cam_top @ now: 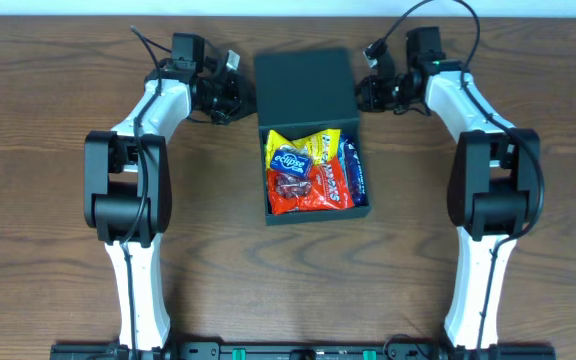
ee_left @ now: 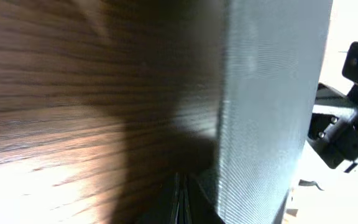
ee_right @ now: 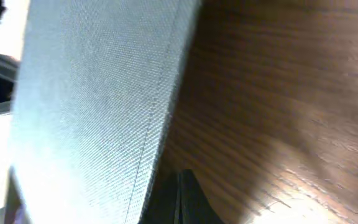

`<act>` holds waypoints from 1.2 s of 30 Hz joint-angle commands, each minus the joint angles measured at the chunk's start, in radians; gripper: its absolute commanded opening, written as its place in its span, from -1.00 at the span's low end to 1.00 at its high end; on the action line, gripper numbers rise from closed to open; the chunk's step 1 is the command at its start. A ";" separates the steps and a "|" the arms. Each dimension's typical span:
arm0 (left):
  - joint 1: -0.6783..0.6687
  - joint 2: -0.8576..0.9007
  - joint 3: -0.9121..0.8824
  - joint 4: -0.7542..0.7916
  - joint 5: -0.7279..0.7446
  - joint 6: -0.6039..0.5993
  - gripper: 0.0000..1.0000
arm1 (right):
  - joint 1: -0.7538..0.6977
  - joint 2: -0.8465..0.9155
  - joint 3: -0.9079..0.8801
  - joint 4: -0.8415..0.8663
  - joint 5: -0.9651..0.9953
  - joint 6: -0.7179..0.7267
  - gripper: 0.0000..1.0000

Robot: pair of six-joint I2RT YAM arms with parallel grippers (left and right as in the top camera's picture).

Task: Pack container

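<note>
Just beside your left end effector [ee_left: 183, 196], the container [ee_left: 266, 112] shows a matt, finely woven, cloth-like skin. Below that end effector, the table [ee_left: 73, 93] is dark wood, grained, with a soft sheen. Farther off, the snack packets [cam_top: 308, 180] look like glossy, crinkled plastic film.

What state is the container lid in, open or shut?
Open. The lid is swung back behind the container, and snack packets show inside from overhead.
</note>
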 commanded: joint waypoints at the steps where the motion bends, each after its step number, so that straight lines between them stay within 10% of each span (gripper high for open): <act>1: -0.025 -0.015 0.004 0.002 0.105 0.044 -0.88 | -0.003 -0.048 0.030 -0.003 -0.163 -0.063 -0.97; 24: -0.026 -0.423 0.004 -0.274 -0.045 0.514 -0.88 | -0.007 -0.303 0.030 -0.385 -0.076 -0.556 -0.97; 36: -0.026 -0.457 0.004 -0.389 -0.087 0.566 -0.88 | -0.008 -0.304 0.030 -0.459 0.002 -0.610 -0.98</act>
